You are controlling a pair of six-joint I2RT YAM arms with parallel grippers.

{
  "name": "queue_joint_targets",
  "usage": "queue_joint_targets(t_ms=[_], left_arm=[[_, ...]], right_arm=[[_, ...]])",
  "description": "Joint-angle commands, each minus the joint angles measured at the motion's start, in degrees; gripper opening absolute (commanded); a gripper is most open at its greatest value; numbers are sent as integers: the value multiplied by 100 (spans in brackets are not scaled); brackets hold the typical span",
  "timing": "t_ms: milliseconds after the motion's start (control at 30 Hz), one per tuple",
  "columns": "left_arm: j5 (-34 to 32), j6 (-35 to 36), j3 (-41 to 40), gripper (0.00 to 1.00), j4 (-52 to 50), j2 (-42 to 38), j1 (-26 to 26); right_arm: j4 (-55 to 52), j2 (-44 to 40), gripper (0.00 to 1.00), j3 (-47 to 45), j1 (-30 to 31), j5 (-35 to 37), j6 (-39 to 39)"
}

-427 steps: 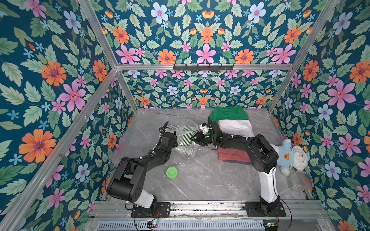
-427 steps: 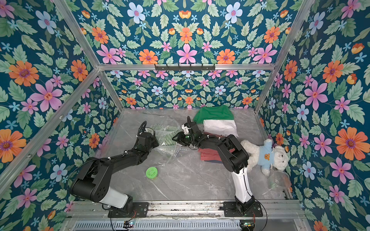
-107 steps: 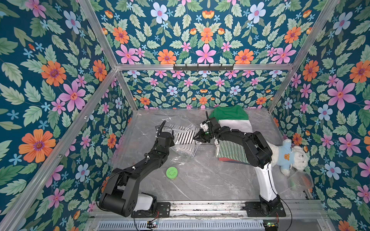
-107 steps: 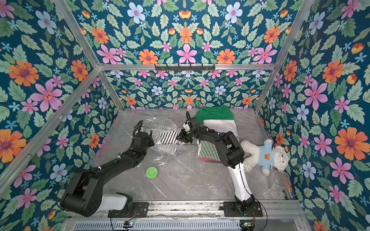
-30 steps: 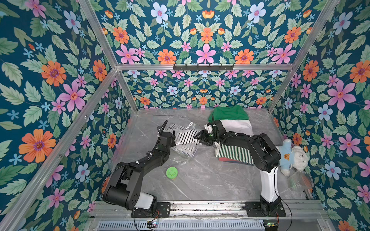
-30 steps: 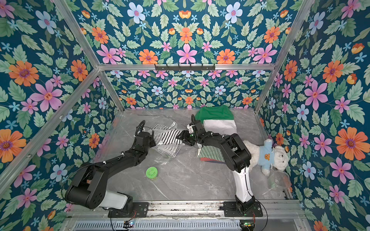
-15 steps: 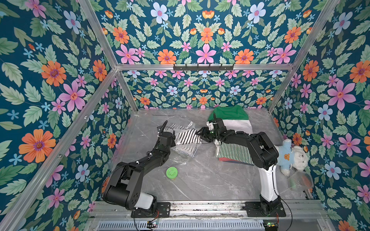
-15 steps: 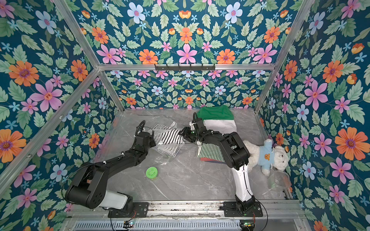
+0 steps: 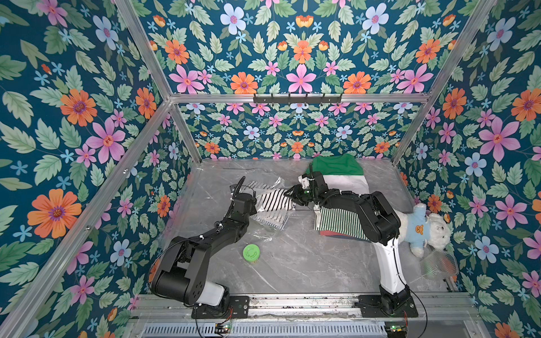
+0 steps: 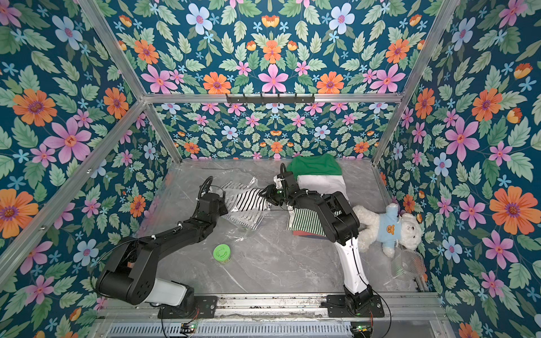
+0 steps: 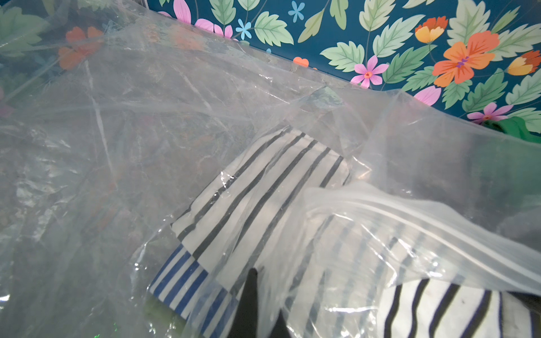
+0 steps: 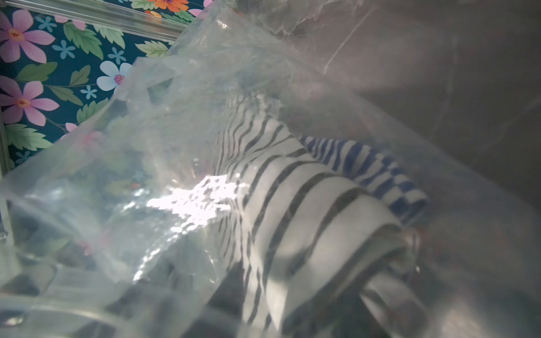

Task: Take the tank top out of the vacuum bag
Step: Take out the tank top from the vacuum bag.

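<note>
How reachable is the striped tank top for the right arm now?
Probably yes: the right gripper sits at the vacuum bag's open mouth beside the striped tank top's exposed end, while the left gripper pinches the bag.

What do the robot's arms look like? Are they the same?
Yes. The left arm and right arm are both chunky black jointed links, each with one white segment near its base and thin black cables looping near the wrist.
</note>
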Motion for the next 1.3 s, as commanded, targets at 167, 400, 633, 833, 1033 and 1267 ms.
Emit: queue_joint_targets(t_ms=[167,400,633,833,1033,1267], left_arm=[[-98,44,51,0,64,23,9],[-91,35,25,0,65,0,2],[-117,44,8,0,66,-10,9],[-101,29,10,0,92,20,10],[-82,19,-4,0,101,5,5],[-116,18,-28,0,92,-40,2]], right_arm=[[598,-140,47,155,158,-685,-64],[364,160,51,237,149,-562,-42],[-260,278,67,266,157,-256,-168],[-426,284,70,122,226,-222,-349],[-383,261,52,96,279,-349,-375],[15,-411,0,-42,336,-681,-179]])
